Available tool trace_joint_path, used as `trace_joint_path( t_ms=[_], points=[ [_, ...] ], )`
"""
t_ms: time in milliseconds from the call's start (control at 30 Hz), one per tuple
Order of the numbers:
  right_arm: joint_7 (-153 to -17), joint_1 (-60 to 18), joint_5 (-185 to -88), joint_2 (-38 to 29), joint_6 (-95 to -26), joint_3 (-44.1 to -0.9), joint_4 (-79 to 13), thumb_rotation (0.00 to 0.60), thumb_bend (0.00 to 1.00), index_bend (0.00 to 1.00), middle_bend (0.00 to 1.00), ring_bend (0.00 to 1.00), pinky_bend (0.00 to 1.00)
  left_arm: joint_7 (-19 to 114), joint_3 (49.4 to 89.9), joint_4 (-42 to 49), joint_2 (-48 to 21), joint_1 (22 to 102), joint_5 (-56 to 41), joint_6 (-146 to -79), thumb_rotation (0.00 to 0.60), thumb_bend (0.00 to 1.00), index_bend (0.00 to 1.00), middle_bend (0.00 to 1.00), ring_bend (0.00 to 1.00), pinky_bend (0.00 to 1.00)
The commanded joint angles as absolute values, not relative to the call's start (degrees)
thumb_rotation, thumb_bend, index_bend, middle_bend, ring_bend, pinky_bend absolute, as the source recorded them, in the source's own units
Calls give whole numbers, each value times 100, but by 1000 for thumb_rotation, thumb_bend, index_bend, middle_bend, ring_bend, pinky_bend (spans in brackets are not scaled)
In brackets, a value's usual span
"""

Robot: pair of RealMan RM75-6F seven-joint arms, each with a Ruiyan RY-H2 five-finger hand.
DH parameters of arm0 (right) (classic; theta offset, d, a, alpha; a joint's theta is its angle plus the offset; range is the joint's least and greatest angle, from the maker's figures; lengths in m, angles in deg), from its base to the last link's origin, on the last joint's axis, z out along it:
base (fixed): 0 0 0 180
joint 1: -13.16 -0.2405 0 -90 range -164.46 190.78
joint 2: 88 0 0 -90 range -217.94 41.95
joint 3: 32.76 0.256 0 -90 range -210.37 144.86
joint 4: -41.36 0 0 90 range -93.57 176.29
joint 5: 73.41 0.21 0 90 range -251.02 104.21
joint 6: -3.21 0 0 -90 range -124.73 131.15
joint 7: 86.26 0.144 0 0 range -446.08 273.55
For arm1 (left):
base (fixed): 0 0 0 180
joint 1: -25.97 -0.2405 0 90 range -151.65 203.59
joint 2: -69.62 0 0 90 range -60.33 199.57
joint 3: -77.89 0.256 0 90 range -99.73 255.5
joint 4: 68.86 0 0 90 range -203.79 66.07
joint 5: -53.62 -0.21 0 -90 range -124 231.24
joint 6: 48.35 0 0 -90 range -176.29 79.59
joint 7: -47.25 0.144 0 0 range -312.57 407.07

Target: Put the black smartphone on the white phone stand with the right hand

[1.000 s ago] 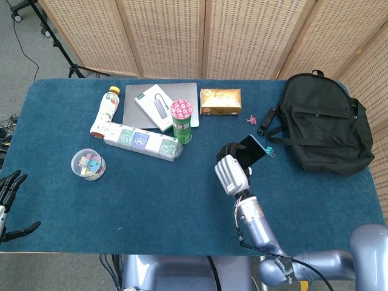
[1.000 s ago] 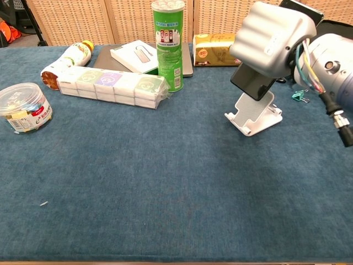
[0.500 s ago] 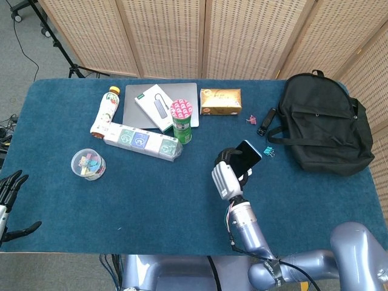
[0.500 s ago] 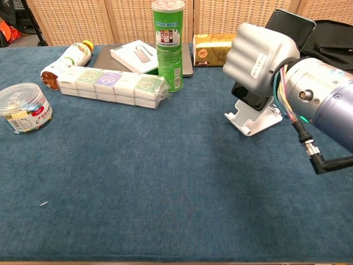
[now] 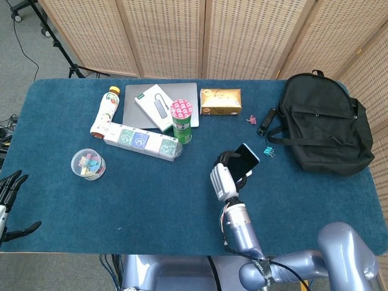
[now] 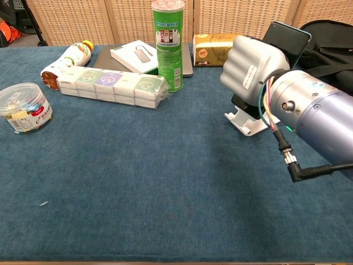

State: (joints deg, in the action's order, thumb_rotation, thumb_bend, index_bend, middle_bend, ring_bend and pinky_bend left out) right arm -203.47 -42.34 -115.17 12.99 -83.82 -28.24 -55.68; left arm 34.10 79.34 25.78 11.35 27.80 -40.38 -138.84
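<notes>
My right hand (image 5: 224, 180) (image 6: 252, 66) holds the black smartphone (image 5: 244, 159) (image 6: 287, 38), which tilts up and to the right out of the fingers. In the chest view the hand sits right over the white phone stand (image 6: 242, 122). Only the stand's front lip and base show below the hand, and the phone's lower end looks down in the stand behind the hand. The head view hides the stand under the hand. My left hand (image 5: 8, 200) hangs open over the table's left end, holding nothing.
A green can (image 5: 182, 120) (image 6: 169, 43), a row of white boxes (image 5: 142, 140), a bottle (image 5: 105, 110), a laptop with a white box (image 5: 159, 104), a gold box (image 5: 220, 100), a plastic tub (image 5: 88, 164), clips (image 5: 268, 151) and a black backpack (image 5: 324, 123) lie around.
My right hand has turned a little with the phone, lowering it slightly over the stand. More of the stand is now covered. The left hand is still.
</notes>
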Motion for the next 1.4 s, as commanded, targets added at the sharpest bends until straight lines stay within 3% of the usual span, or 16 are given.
trace_joint_path(
  t_ms=[33, 1400],
  points=[
    [-20333, -4257, -11487, 1340, -8383, -2813, -5534, 600, 440, 435, 475, 447, 414, 3412, 7935, 2578, 1136, 2782, -4033, -13877, 600, 0, 16, 0, 0, 75],
    [-20286, -4299, -11719, 2258, -8438, -3156, -4243, 600, 414, 435, 471, 458, 414, 3403, 7923, 2583, 1143, 2829, -3964, -13780, 600, 0, 16, 0, 0, 75]
  ],
)
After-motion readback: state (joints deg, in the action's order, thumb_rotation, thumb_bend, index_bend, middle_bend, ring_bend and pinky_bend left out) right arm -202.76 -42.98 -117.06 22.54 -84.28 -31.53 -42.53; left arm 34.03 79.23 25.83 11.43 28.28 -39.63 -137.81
